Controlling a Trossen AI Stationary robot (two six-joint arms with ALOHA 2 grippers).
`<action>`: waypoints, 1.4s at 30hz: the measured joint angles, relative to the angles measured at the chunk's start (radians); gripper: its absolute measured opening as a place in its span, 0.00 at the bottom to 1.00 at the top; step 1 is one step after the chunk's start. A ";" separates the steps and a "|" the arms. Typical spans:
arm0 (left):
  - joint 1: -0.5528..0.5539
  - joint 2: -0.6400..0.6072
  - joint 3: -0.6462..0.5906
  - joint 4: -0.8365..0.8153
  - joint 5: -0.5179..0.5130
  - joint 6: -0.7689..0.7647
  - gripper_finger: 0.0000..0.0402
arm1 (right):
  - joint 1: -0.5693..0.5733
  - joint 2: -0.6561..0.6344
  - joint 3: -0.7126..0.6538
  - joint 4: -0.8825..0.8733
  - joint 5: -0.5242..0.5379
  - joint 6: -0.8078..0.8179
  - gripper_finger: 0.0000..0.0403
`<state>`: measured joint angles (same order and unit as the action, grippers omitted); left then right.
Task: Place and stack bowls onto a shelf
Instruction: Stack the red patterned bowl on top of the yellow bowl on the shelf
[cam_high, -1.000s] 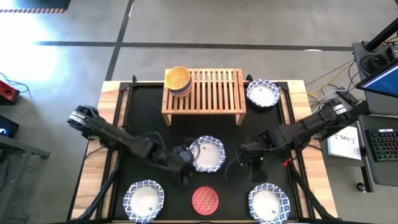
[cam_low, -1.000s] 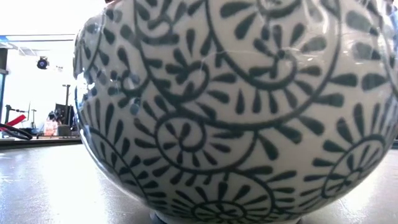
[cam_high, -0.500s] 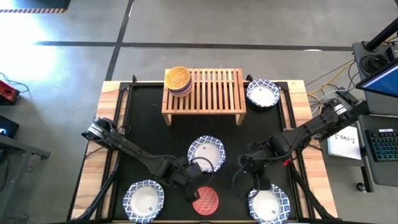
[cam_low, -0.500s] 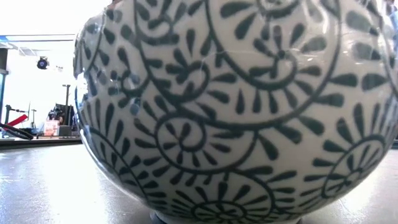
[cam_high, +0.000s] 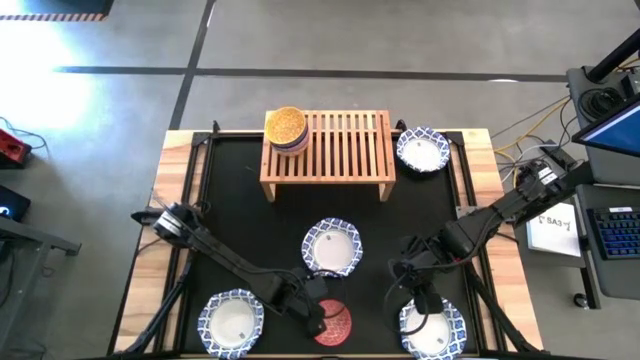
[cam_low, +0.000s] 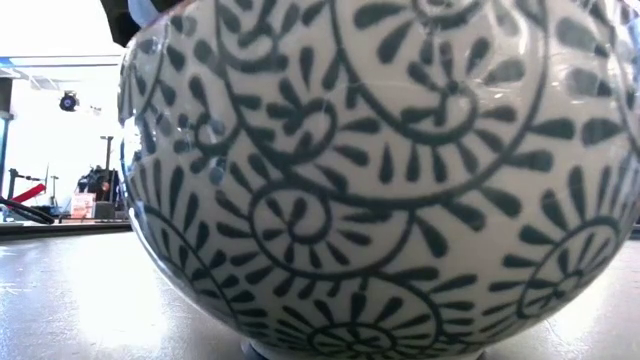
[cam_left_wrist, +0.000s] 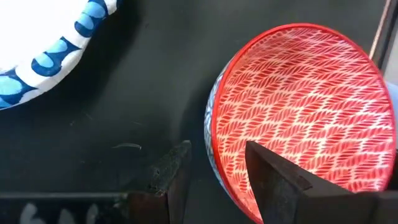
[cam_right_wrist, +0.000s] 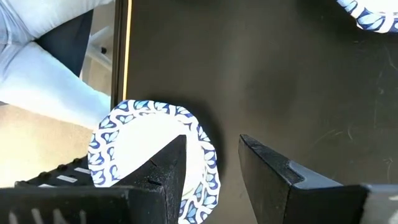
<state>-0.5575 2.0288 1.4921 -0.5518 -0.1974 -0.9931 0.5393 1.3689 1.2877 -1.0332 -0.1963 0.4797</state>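
Note:
The light-wood shelf (cam_high: 326, 150) stands at the far middle, with a stack of small bowls (cam_high: 286, 128), yellow on top, on its left end. White blue-rimmed bowls sit right of the shelf (cam_high: 421, 150), at centre (cam_high: 332, 247), near left (cam_high: 231, 322) and near right (cam_high: 432, 328). The red bowl (cam_high: 333, 323) sits at the near middle. My left gripper (cam_left_wrist: 214, 180) is open, with one finger inside the red bowl's (cam_left_wrist: 305, 106) rim and one outside. My right gripper (cam_right_wrist: 211, 168) is open astride the near-right white bowl's (cam_right_wrist: 137, 143) rim.
One patterned white bowl (cam_low: 380, 170) fills the low view and hides the table behind it. The black mat (cam_high: 240, 220) shows bare between the shelf and the near bowls. A person's light trouser legs (cam_right_wrist: 43, 56) stand beyond the table's edge.
My left gripper has gone from beside the centre white bowl toward the table's near edge, to the red bowl's left rim. My right gripper has gone toward the near edge too, to the near-right white bowl's far rim. No bowl has moved.

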 joint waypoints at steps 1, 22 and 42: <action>0.000 0.005 0.000 0.002 0.000 -0.004 0.34 | 0.001 0.000 0.000 0.000 0.000 0.000 0.33; 0.006 0.042 0.000 0.044 0.022 -0.018 0.02 | 0.004 0.000 -0.001 -0.002 0.006 -0.016 0.33; 0.179 -0.311 -0.001 -0.132 -0.144 0.283 0.01 | 0.003 0.000 -0.002 -0.011 0.007 -0.087 0.33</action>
<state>-0.3789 1.7183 1.4910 -0.6841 -0.3411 -0.7101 0.5426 1.3689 1.2861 -1.0440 -0.1892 0.3928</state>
